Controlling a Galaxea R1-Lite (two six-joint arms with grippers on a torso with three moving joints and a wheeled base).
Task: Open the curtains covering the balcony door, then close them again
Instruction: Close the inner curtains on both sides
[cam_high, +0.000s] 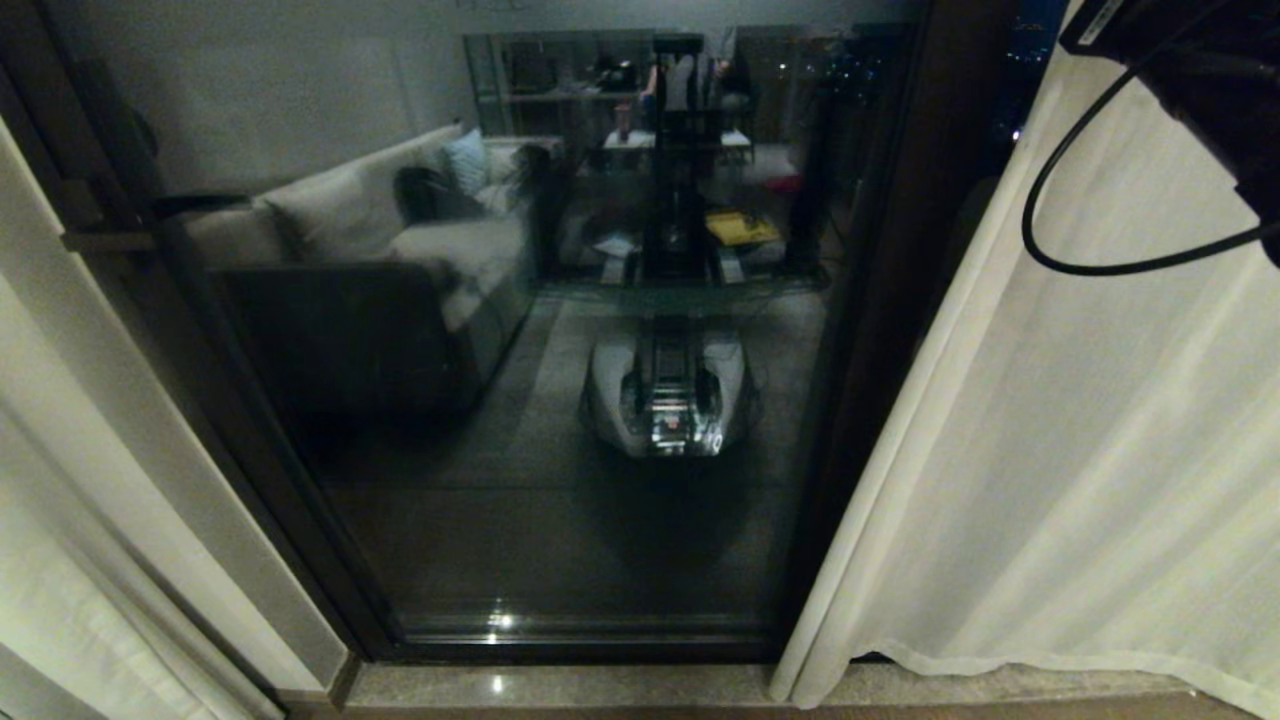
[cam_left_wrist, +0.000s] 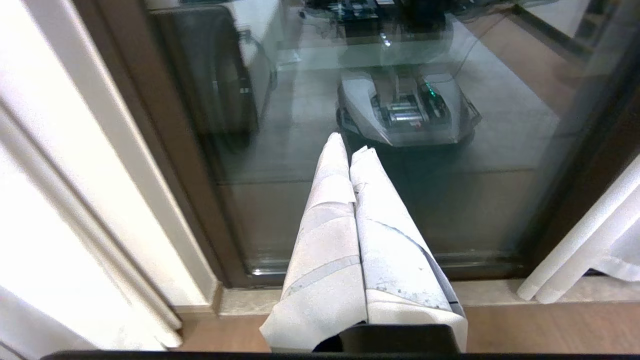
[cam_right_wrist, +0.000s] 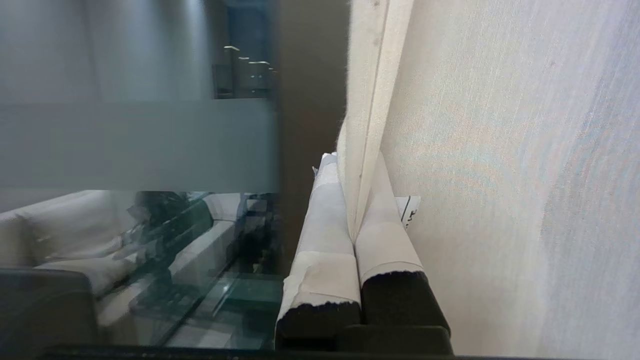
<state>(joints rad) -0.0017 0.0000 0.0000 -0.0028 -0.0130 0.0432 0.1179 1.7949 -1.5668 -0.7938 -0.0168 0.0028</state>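
The balcony door (cam_high: 560, 420) fills the middle of the head view, its dark glass uncovered inside a dark frame (cam_high: 870, 350). The cream curtains hang bunched on both sides, one panel on the right (cam_high: 1080, 450) and one on the left (cam_high: 60, 520). My right arm (cam_high: 1200, 70) reaches in high at the right. In the right wrist view my right gripper (cam_right_wrist: 350, 165) is shut on the leading edge of the right curtain (cam_right_wrist: 367, 110), with the fold pinched between the taped fingers. My left gripper (cam_left_wrist: 352, 145) hangs low in front of the door (cam_left_wrist: 300, 175), shut and holding nothing.
A pale stone sill (cam_high: 600, 690) runs along the foot of the door. The glass reflects a sofa (cam_high: 400, 230) and my own base (cam_high: 665, 390). A black cable loop (cam_high: 1060, 220) hangs from my right arm in front of the curtain.
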